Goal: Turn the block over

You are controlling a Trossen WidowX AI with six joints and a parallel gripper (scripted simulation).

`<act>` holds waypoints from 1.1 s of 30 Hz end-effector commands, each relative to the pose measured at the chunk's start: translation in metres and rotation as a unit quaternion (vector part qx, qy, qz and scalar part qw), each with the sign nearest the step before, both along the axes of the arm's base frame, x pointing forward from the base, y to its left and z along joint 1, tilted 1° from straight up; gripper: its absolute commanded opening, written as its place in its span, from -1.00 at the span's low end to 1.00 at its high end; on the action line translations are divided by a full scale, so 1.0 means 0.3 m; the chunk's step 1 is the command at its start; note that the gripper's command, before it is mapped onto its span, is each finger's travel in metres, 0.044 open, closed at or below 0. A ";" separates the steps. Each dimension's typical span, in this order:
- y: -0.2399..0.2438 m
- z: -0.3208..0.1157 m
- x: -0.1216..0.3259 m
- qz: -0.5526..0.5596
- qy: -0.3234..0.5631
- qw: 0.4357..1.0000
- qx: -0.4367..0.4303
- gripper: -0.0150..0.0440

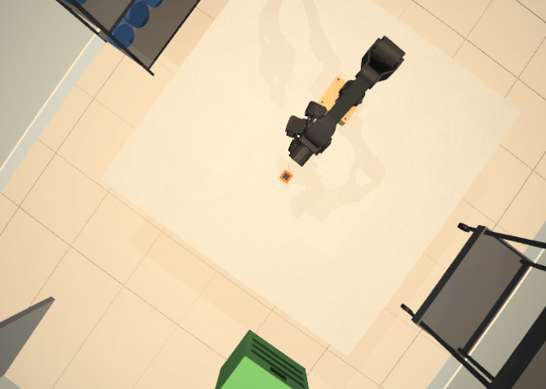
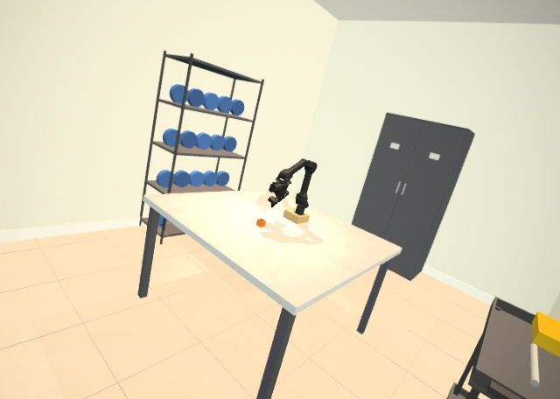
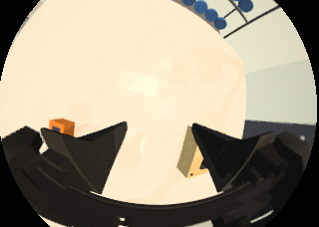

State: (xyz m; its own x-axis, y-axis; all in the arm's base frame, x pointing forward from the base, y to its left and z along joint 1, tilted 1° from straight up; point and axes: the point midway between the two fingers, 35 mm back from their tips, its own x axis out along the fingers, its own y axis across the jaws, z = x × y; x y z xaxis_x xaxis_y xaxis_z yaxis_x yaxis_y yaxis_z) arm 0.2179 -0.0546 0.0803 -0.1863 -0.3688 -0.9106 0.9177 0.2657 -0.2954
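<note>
The small orange block [image 1: 285,176] [image 2: 261,222] [image 3: 62,123] rests on the table [image 1: 198,155] [image 2: 226,236] [image 3: 100,38]. A dark square mark [image 1: 285,176] shows on its upward face in the top view. In the wrist view the block is at the far left, partly hidden behind the left finger. My gripper [image 3: 159,126] is open, with nothing between its fingers. It hangs above the table, between the block and the arm's base side, off to one side of the block and not touching it.
The arm stands on a wooden base [image 1: 333,91] [image 2: 294,216] [image 3: 188,152], partly behind the right finger in the wrist view. Off the table are a shelf rack [image 2: 210,150] with blue cylinders, a dark cabinet [image 2: 411,182] and a green box [image 1: 264,371].
</note>
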 end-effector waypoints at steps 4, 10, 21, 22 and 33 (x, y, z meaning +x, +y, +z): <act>0.038 0.010 0.104 0.105 0.020 0.993 0.053 1.00; 0.139 0.027 0.357 0.372 0.042 0.914 0.157 1.00; 0.240 0.032 0.572 0.603 0.033 0.770 0.205 1.00; 0.240 0.032 0.572 0.603 0.033 0.770 0.205 1.00; 0.240 0.032 0.572 0.603 0.033 0.770 0.205 1.00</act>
State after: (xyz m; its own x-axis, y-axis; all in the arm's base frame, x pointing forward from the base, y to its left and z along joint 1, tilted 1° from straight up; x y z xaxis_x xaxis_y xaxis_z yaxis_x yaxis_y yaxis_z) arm 0.3868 0.0156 0.0895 0.0118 -0.0016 -0.9999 -0.0613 0.9981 -0.0023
